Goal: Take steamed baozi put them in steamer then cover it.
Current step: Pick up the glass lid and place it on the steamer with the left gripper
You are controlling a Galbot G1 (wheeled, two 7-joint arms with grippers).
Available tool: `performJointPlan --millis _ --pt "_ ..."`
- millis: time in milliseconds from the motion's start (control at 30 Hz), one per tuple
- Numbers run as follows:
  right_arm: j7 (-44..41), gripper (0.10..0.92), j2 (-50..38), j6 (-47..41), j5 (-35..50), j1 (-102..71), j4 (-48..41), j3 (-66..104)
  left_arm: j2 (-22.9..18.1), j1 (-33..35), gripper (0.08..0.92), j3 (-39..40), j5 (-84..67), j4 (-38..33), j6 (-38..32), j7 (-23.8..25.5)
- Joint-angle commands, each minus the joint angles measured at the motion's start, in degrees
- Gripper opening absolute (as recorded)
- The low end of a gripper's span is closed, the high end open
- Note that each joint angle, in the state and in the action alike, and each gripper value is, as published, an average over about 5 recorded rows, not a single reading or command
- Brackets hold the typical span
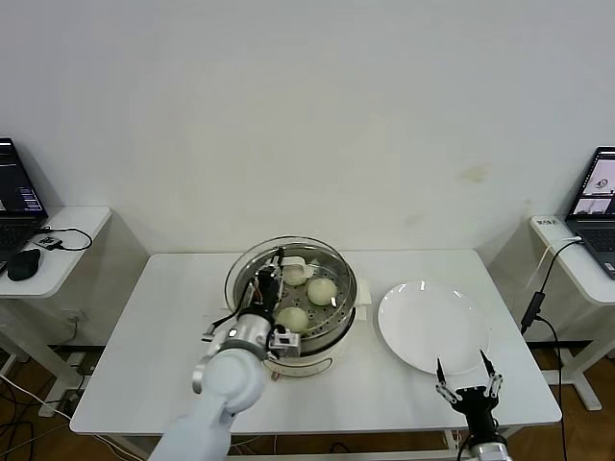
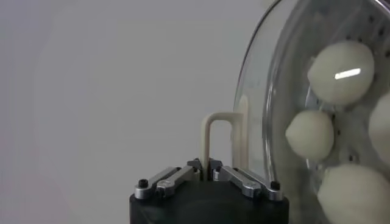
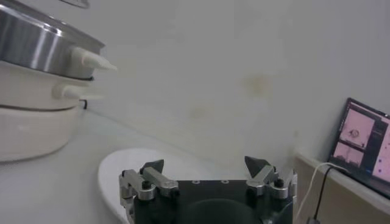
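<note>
From the head camera we see our left claw (image 1: 273, 276) clamped on the lid (image 1: 261, 279), which it holds over the steamer (image 1: 332, 322); three buns (image 1: 322, 290) show inside, perhaps a fourth under the glass. Our right claw (image 1: 465, 373) hangs spread and empty just in front of the plate (image 1: 432, 327)

At the left wrist, the lid handle (image 2: 218, 140) sits pinched between the fingers, buns (image 2: 309, 134) behind the glass

At the right wrist, the fingers stand wide over the plate's (image 3: 113, 173) edge

Cover (image 2: 259, 109): cut off by the left wrist view's edge. Fourth baozi: hidden behind left gripper (image 1: 270, 279). Laptops (image 1: 596, 197): cropped at both sides.
</note>
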Motion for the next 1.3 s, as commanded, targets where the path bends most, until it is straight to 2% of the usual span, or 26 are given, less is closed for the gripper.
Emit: performJointPlan --millis 33,1300 --pt "0.09 0.823 0.15 0.14 -0.43 -0.07 -0.14 -0.26 -4.66 -2.38 0.147 2.27 2.66 3.97 0.85 1.44" --pt "0.01 0.822 -0.39 1.44 -0.13 -1.13 -0.34 -0.11 -5.65 -0.46 0.147 -0.19 6.8 7.66 -2.46 -1.63"
